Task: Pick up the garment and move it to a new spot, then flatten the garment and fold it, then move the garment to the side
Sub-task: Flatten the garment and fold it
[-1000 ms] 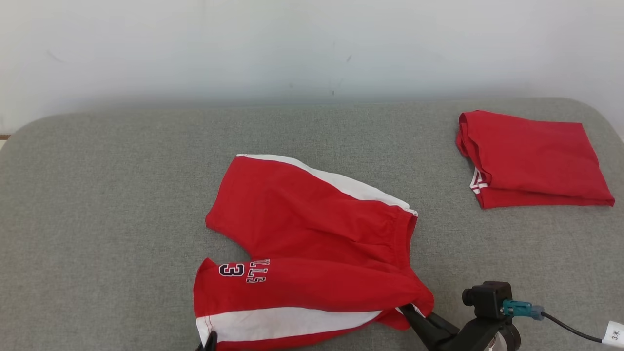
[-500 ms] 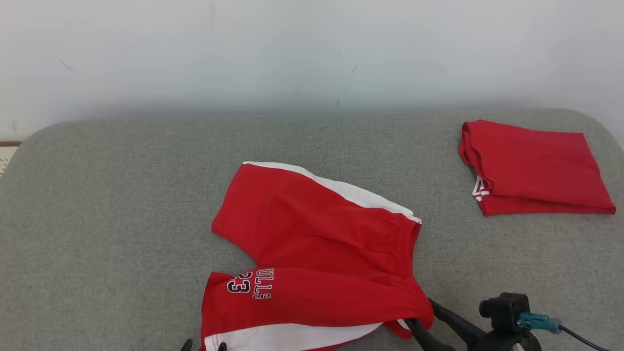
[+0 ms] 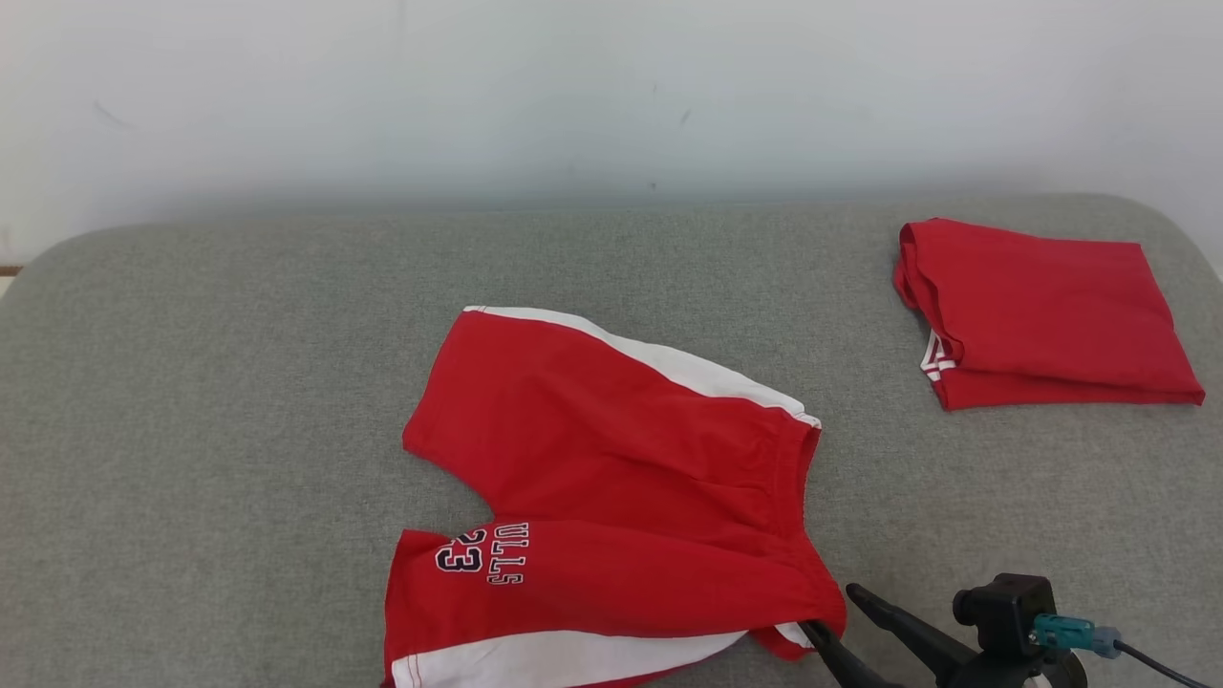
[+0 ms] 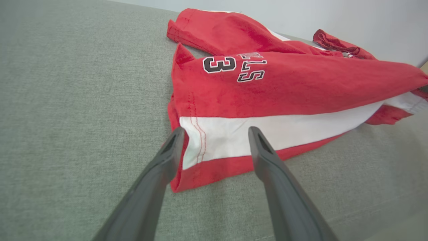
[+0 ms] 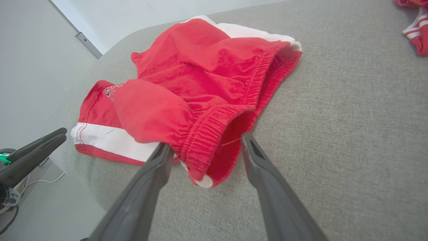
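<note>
Your shorts lie near the middle of the grey table, toward its near edge. The waistband points to your right and the two legs to your left. They are red with a white stripe down each side, and the near leg carries a dark "23" with lettering beside it. They are not flat: the near leg is humped along its length, and the waistband is rumpled and gapes open at its near corner.

Your left gripper has its fingers apart and grips nothing. In the left wrist view the two tips sit at the hem corner of the near leg, one at the edge of the white stripe and the other over the stripe. You cannot tell from that view whether the tips touch the cloth.

Your right gripper is also spread wide and empty. In the right wrist view its fingers stand on either side of the near waistband corner, which bulges between them. In the head view one tip lies at the cloth's edge and the other is clear of it, over bare table.

A folded red garment sits at the far right of the table, well apart from the shorts.
</note>
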Motion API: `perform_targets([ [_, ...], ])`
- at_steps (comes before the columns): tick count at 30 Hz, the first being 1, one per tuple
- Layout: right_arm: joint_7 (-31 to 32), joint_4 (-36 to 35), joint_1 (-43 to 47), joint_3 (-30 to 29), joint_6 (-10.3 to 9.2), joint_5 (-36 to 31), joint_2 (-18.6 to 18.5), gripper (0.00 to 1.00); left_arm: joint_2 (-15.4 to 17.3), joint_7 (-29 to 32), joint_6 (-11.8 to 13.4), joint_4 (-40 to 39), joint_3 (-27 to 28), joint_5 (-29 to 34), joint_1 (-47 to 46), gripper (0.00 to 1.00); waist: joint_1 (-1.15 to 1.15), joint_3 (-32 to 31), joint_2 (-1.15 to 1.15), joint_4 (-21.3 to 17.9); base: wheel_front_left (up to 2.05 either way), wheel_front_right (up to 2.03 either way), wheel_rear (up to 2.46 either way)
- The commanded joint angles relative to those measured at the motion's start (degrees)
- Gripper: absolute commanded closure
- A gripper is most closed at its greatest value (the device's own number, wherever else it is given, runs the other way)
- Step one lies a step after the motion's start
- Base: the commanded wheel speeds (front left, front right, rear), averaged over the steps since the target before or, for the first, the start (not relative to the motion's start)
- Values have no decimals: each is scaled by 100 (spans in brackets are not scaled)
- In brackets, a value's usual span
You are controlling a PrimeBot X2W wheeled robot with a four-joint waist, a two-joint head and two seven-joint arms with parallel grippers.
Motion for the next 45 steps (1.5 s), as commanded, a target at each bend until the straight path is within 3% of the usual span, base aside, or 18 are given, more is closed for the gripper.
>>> perform_targets([
  [1, 63, -54, 101, -60, -1, -90, 39, 0, 36, -16, -8, 117, -12, 3, -110, 0, 0, 32, 0, -18, 0, 0, 0],
  [17, 452, -312, 335, -415, -1, -444, 177, 0, 22, -18, -101, 678, -20, -111, -580, 0, 0, 169, 0, -75, 0, 0, 0],
  [35, 768, -313, 360, -304, -1, -574, 243, 0, -81, -18, -61, 957, 20, -214, -666, 0, 0, 158, 0, -39, 0, 0, 0],
  [36, 776, -307, 356, -301, -1, -578, 246, 23, -91, -18, -68, 932, 17, -217, -665, 2, 0, 158, 0, -37, 0, 0, 0],
  [37, 778, -301, 351, -293, -1, -579, 250, 52, -98, -18, -79, 919, -9, -207, -663, 18, 0, 159, 0, -34, 0, 0, 0],
  [38, 804, -300, 338, -263, -1, -582, 253, 100, -102, -18, -92, 882, -41, -192, -671, 56, 0, 158, 0, -31, 0, 0, 0],
  [39, 811, -298, 324, -249, -1, -578, 258, 100, -106, -18, -91, 852, -42, -209, -668, 91, 0, 155, 0, -31, 0, 0, 0],
  [40, 801, -296, 311, -236, -1, -565, 261, 100, -106, -18, -93, 836, -48, -211, -654, 100, 0, 152, 0, -31, 0, 0, 0],
  [45, 584, -371, 291, -271, -1, -331, 336, 100, -114, -19, -116, 629, -33, -224, -606, 100, 0, 124, 0, -24, 0, 0, 0],
])
